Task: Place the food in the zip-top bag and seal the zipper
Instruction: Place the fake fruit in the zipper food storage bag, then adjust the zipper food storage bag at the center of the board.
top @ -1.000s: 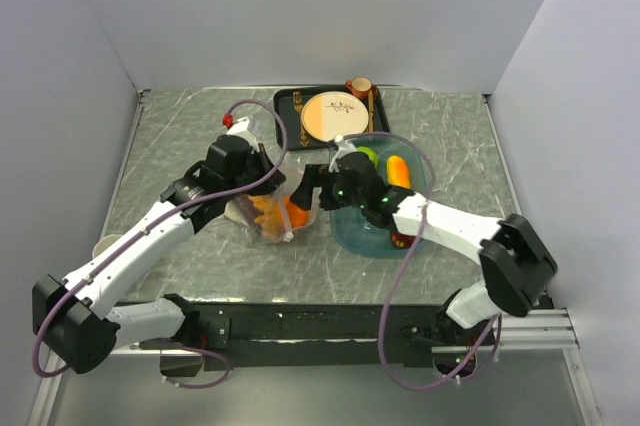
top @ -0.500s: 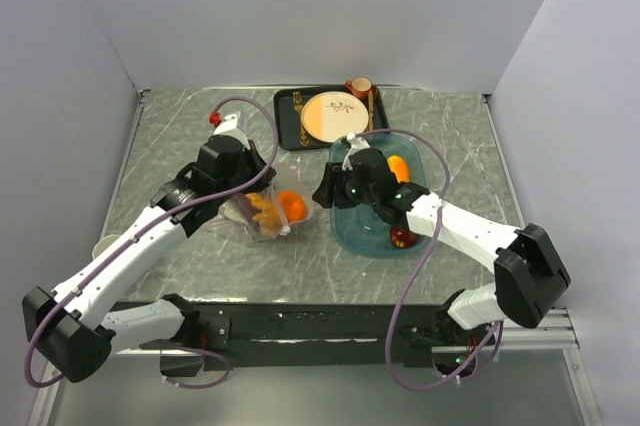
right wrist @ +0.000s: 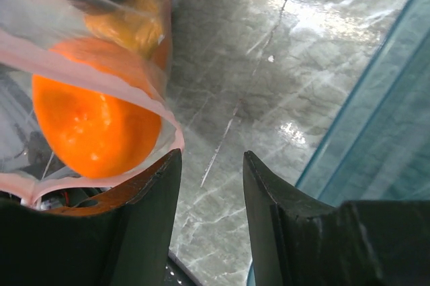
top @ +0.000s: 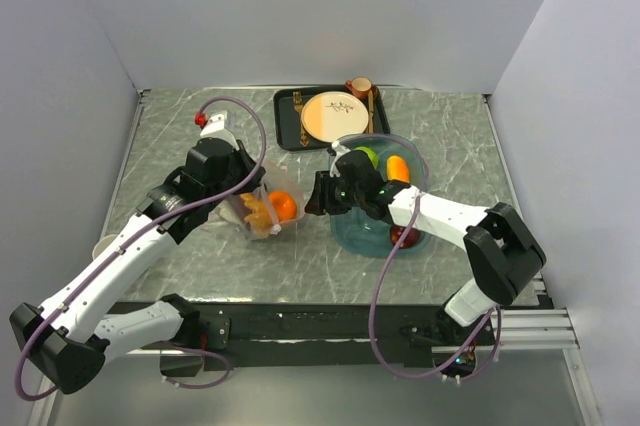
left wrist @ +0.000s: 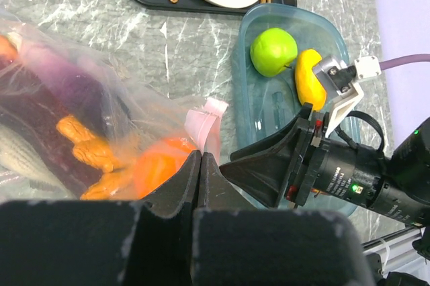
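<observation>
The clear zip-top bag (top: 262, 214) lies left of centre, holding an orange (top: 284, 206), a purple eggplant (left wrist: 60, 88) and orange-brown pieces (left wrist: 91, 152). My left gripper (left wrist: 199, 156) is shut on the bag's mouth edge, where the pink zipper (left wrist: 207, 119) sticks out past its tips. The zipper (right wrist: 101, 74) curves over the orange (right wrist: 94, 125) in the right wrist view. My right gripper (right wrist: 211, 158) stands open just right of the bag mouth with nothing between its fingers, its left finger (right wrist: 151, 192) beside the strip. A green apple (top: 367, 156), an orange-yellow piece (top: 398, 168) and a red apple (top: 403, 236) lie in the tray.
The teal oval tray (top: 355, 231) sits right of the bag, under my right arm. Behind it is a black tray (top: 290, 126) with a cream-and-orange plate (top: 330, 116), and a brown cup (top: 358, 86). A pale round thing (top: 105, 244) lies at the table's left edge.
My right gripper drew back from the bag mouth toward the tray, then edged back left, its jaws narrower. The orange now lies inside the bag. The left gripper shifted the bag slightly left.
</observation>
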`<state>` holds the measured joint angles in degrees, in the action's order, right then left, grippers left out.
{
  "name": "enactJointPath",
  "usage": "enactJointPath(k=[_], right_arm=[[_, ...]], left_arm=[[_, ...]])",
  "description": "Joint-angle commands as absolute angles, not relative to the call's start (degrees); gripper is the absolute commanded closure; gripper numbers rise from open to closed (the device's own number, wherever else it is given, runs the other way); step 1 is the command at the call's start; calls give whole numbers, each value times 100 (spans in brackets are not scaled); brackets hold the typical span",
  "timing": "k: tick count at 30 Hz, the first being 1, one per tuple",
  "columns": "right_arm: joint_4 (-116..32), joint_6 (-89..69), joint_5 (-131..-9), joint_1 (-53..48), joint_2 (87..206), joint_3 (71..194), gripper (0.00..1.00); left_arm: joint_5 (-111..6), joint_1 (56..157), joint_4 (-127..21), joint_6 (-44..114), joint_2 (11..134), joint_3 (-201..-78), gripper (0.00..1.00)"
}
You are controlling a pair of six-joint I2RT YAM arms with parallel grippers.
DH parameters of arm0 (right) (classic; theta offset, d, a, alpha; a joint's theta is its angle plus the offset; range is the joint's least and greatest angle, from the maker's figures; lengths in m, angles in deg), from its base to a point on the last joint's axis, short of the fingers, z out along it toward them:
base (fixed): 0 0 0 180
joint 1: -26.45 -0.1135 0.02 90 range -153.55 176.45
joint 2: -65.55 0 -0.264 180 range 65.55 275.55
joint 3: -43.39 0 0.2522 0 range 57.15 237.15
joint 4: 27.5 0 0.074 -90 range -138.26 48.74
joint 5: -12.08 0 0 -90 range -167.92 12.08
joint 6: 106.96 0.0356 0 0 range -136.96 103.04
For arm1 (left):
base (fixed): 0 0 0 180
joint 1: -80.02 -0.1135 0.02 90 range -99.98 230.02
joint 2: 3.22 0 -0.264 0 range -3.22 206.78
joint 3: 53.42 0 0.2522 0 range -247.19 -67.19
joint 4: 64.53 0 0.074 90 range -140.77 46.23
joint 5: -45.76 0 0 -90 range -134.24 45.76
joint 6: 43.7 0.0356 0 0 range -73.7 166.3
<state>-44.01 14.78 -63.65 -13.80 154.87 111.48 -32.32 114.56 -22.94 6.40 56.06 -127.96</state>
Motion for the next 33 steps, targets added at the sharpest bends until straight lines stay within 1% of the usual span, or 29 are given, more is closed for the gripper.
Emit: enactJointPath(k=[1,5,11,17,24,26,27,28,29,30,32,33], right_arm=[[-4153,1485,-6175,-1407,15502,11419,50],[-3961,1599,-6157,-1398,15362,11270,50],[-3810,1696,-6095,-1398,15151,11173,49],[-3915,1749,-6051,-1398,15484,11357,50],[-3371,1942,-5657,-1398,15774,11235,50],[-3353,1925,-5595,-1407,15862,11331,52],[-3327,1925,-5542,-1398,15906,11340,59],[-3300,1934,-5515,-1407,15924,11340,62],[-3300,1925,-5515,-1398,15916,11357,67],[-3317,1916,-5524,-1398,15898,11375,80],[-3396,1890,-5594,-1398,15845,11410,87],[-3440,1864,-5655,-1407,15732,11436,93]], left_arm=[[-3106,11465,-2414,666,5452,-13117,98],[-3106,11456,-2432,683,5434,-13082,98],[-3247,11456,-2511,622,5478,-13020,99],[-3308,11456,-2502,631,5434,-13073,98],[-3387,11456,-2519,622,5417,-13064,99],[-3422,11456,-2546,613,5417,-13029,99],[-3431,11456,-2555,613,5426,-13029,99],[-3423,11456,-2555,613,5426,-13020,99],[-3414,11456,-2529,622,5443,-13029,99],[-3388,11456,-2520,622,5434,-13020,99],[-3343,11456,-2485,631,5434,-13029,98],[-3326,11456,-2467,648,5426,-13029,98]])
